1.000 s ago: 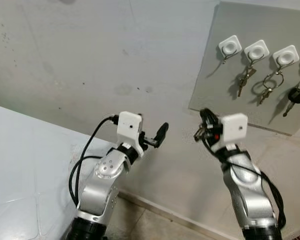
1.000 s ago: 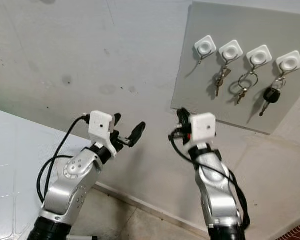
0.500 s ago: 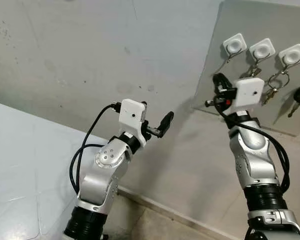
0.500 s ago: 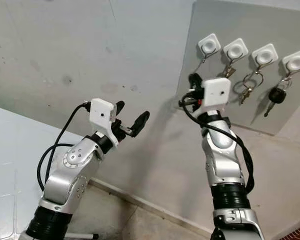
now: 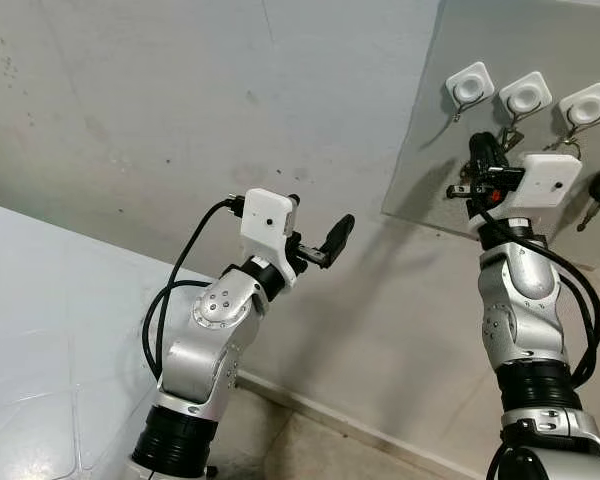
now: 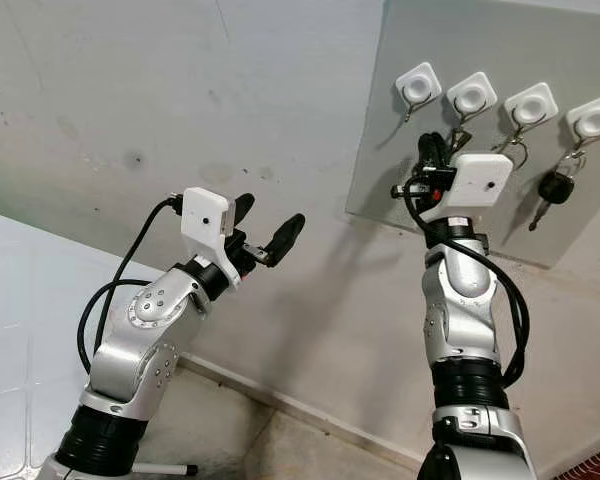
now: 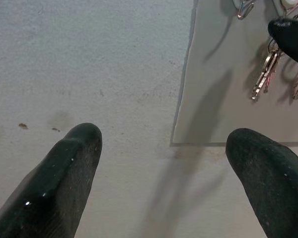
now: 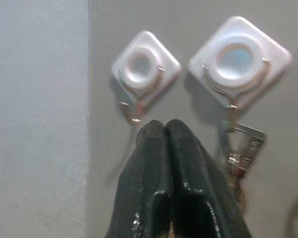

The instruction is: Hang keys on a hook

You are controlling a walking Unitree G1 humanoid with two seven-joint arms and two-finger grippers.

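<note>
One empty hook [image 8: 145, 74] just above right gripper [image 8: 165, 126], clenched on keys barely visible; left gripper [image 7: 164, 148] released; risk: ring slipping past through misalignment.

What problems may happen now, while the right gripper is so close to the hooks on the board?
The right gripper, fingers pressed together, sits just under the empty leftmost hook. I cannot see a key ring between them, so it may miss that small wire hook. The second hook beside it already carries keys; a sideways drift might knock them off. The left gripper hangs open, away from the board, so it cannot catch anything that falls.
</note>
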